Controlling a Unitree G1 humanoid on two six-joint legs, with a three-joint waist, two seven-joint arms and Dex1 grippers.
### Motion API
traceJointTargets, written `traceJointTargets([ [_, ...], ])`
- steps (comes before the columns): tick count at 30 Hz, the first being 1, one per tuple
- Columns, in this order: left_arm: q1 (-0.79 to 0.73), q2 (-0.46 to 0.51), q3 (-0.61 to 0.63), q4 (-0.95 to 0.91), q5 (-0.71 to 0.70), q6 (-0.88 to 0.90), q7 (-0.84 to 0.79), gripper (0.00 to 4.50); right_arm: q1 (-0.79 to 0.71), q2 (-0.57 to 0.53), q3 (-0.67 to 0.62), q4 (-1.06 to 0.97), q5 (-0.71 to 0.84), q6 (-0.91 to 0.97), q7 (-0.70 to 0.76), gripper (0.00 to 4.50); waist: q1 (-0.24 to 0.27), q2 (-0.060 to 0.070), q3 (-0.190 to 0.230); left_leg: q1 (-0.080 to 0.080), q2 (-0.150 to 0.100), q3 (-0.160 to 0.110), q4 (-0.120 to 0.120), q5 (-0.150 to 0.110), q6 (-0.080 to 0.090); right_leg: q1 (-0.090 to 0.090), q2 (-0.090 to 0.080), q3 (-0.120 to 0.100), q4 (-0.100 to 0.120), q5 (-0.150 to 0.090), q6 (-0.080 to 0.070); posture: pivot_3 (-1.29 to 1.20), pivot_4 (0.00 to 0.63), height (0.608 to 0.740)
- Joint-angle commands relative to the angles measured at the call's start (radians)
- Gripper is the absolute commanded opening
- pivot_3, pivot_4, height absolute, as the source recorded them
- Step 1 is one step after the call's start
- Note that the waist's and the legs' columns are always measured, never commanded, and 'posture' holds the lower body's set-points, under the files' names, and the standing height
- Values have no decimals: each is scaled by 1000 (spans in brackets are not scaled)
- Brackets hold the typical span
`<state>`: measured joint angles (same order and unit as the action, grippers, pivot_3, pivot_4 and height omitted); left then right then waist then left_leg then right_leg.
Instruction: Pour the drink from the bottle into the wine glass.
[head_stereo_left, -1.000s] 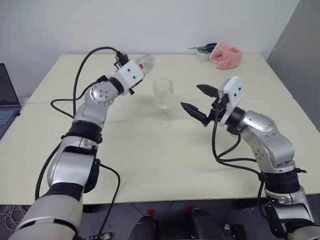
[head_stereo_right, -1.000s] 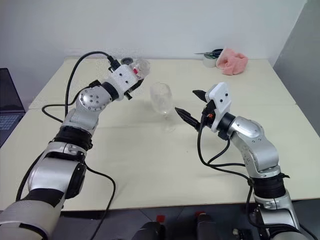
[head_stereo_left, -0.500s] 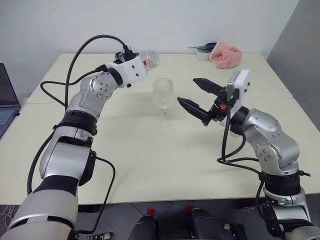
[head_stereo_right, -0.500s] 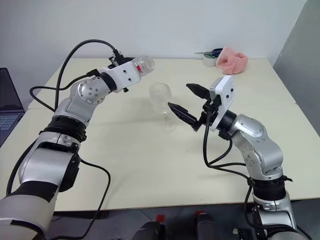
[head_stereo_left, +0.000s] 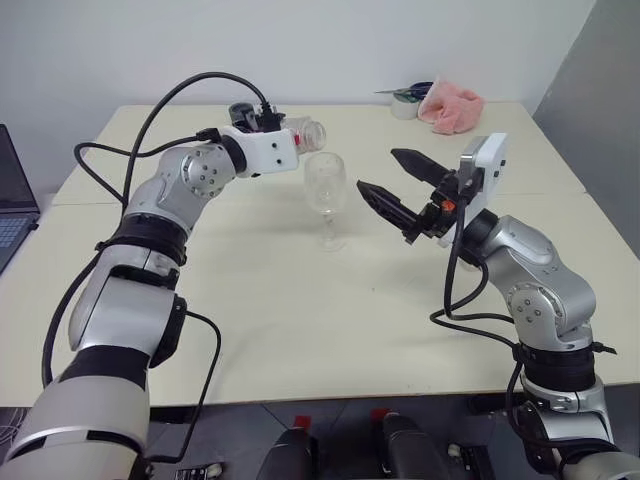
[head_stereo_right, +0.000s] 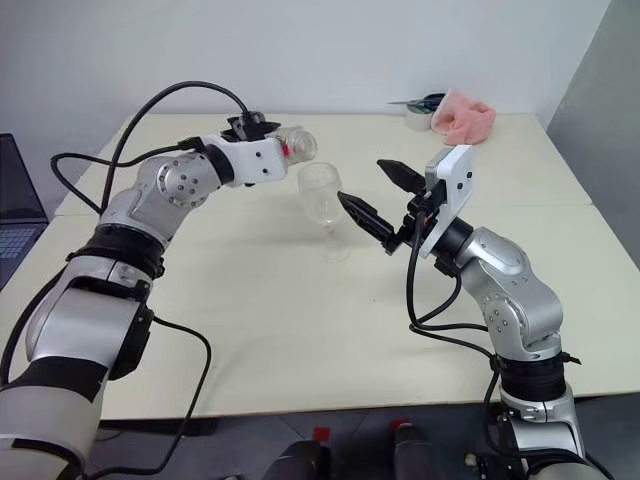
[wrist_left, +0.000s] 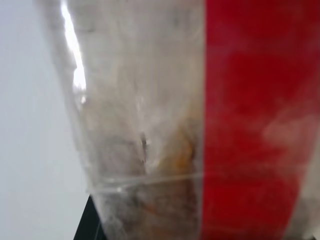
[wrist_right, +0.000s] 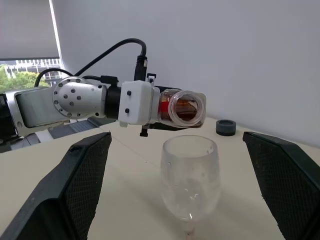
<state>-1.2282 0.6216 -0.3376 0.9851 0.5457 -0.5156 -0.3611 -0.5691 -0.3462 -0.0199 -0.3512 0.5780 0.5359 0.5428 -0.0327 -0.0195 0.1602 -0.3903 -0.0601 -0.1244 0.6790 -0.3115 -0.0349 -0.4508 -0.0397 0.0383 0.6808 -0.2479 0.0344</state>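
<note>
Jaws of right gripper (head_stereo_left: 392, 176): spread wide, empty, just right of wine glass (head_stereo_left: 326, 187). Risk: a nudge from them could topple the glass. Left gripper (head_stereo_left: 284, 131): clenched on bottle (wrist_right: 181, 106), laid near level, open mouth just above the rim; tipped, the drink (wrist_right: 183, 106) would land in the glass. Glass: clear, stemmed, upright mid-desk, apparently unfilled. Drink: amber, scant.

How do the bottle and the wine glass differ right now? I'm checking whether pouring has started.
The bottle lies nearly level in the left gripper, mouth open above the rim; the wine glass stands upright on the table, untouched. The bottle holds a little amber drink; the wine glass looks empty. The bottle has a red label; the glass is plain. Both are clear.
</note>
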Motion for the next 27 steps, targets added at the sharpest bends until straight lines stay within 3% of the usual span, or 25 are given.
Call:
traceJointTargets([
  [1, -52, 20, -1, -1, 17, -24, 29, 1590, -23, 1, -17, -43, 15, -4, -9, 4500, 0, 0, 0, 0, 0, 0, 0, 0, 0, 0, 0, 0, 0, 0, 0, 0, 150, 740],
  [27, -129, 46, -74, 81, 150, -78, 117, 1590, -14, 9, -8, -40, 13, -10, -20, 4500, -2, 0, 0, 0, 0, 0, 0, 0, 0, 0, 0, 0, 0, 0, 0, 0, 150, 740],
])
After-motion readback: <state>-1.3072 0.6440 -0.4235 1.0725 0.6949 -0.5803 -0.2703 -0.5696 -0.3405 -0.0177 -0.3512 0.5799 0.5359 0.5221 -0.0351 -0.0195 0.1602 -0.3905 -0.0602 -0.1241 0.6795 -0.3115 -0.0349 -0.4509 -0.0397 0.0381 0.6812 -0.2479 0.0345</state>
